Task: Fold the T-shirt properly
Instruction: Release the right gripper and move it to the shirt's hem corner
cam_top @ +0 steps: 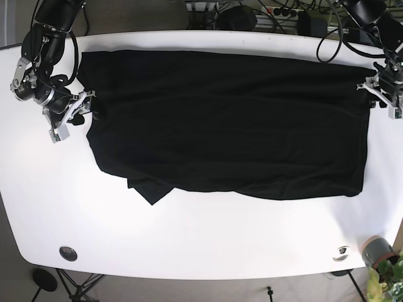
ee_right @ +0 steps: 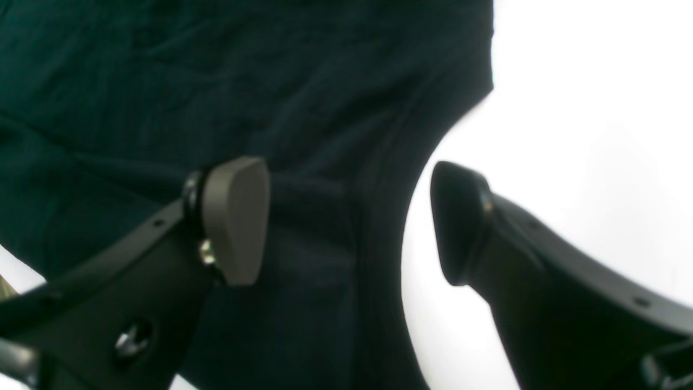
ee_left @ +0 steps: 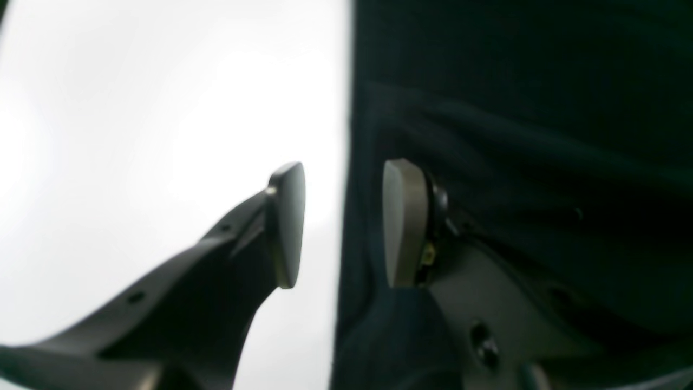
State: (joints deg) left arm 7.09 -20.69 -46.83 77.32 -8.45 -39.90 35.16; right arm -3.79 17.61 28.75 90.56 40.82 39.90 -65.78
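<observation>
**Both grippers open at opposite edges of the shirt**

The dark, near-black cotton T-shirt (cam_top: 227, 119) lay spread across the white oval counter (cam_top: 189, 233), long side running left to right, a small flap poking out at its lower left. The left gripper (ee_left: 344, 225) stood at the shirt's straight edge, jaws parted, one pad (ee_left: 403, 222) over cloth, the other over bare counter, nothing held. The right gripper (ee_right: 349, 222) straddled the curved edge at the opposite end, jaws wide apart, likewise holding nothing.
</observation>
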